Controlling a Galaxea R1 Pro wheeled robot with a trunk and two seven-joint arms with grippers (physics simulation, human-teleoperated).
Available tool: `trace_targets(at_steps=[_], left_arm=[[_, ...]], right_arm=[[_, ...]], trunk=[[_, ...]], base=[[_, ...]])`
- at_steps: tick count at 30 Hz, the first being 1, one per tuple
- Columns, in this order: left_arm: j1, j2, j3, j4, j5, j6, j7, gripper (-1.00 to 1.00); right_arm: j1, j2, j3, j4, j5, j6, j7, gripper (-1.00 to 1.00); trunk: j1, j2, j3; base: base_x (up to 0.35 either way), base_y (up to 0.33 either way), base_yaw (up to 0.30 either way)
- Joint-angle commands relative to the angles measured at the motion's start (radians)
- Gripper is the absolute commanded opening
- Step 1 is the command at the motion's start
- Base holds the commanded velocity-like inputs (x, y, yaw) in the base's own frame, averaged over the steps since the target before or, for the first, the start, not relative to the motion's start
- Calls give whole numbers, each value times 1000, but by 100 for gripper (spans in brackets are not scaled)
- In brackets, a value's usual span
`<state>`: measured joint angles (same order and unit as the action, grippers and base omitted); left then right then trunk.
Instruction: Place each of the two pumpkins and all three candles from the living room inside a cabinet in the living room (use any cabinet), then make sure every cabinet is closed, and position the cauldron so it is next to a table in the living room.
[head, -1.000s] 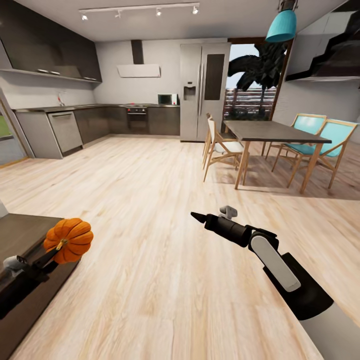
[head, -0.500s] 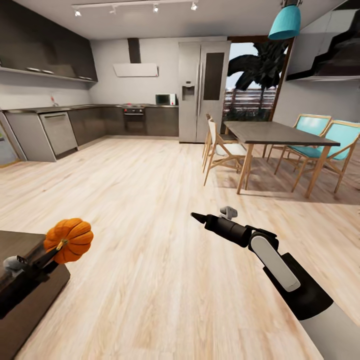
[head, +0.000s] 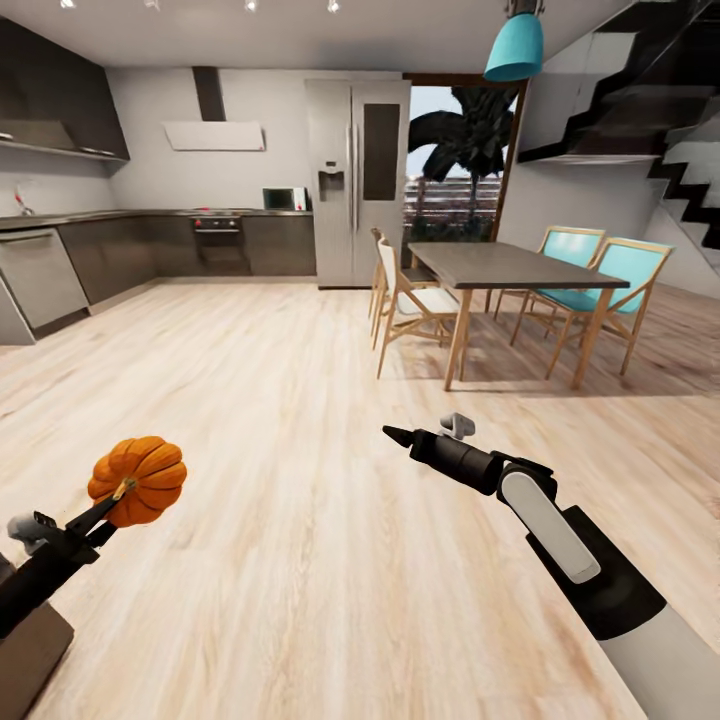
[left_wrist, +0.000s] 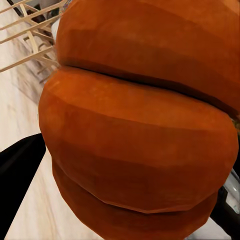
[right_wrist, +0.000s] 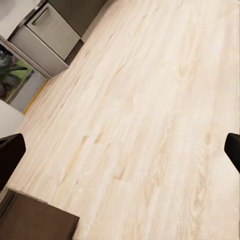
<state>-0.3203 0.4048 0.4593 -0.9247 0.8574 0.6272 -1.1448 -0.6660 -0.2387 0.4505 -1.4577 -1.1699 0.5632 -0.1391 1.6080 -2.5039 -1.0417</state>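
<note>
An orange ribbed pumpkin (head: 148, 474) hangs at the lower left of the head view, above the plank floor, with my left gripper (head: 122, 492) shut on it. Up close in the left wrist view the pumpkin (left_wrist: 135, 135) sits between the black fingers (left_wrist: 19, 172). My right gripper (head: 396, 435) reaches forward over bare floor in the middle. In the right wrist view it (right_wrist: 121, 152) is open with nothing between its fingers. A dark-brown wooden corner (head: 28, 650), seemingly the cabinet's, shows below my left arm and again in the right wrist view (right_wrist: 35, 220).
Ahead on the right stands a dining table (head: 500, 262) with wooden chairs, two of them teal (head: 590, 265). A steel fridge (head: 355, 180) and grey kitchen units (head: 110, 255) line the far wall. Stairs (head: 690, 180) rise at the far right. Light plank floor (head: 300, 380) stretches between.
The whole view has swung to the right, so the camera moved. The dark-brown top at the left has slid almost out of the picture. Both arms hold their pose, pumpkin still gripped.
</note>
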Motion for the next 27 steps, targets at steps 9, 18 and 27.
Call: trace_targets(at_steps=[9,18,27], left_arm=[[0,0,1,1,9,11,-1,-100],[0,0,1,4,9,11,-1,-100],[0,0,1,4,9,11,-1,-100]], right_arm=[[-1,-1,2,10,-14,1,-8,100],[-1,-1,2,14,-14,0,-8,100],[-1,-1,2,14,-14,0,-8,100]], trunk=[[0,0,0],[0,0,3],[0,0,7]], base=[[311,129,-277],[290,11,-277],[175,0,-277]])
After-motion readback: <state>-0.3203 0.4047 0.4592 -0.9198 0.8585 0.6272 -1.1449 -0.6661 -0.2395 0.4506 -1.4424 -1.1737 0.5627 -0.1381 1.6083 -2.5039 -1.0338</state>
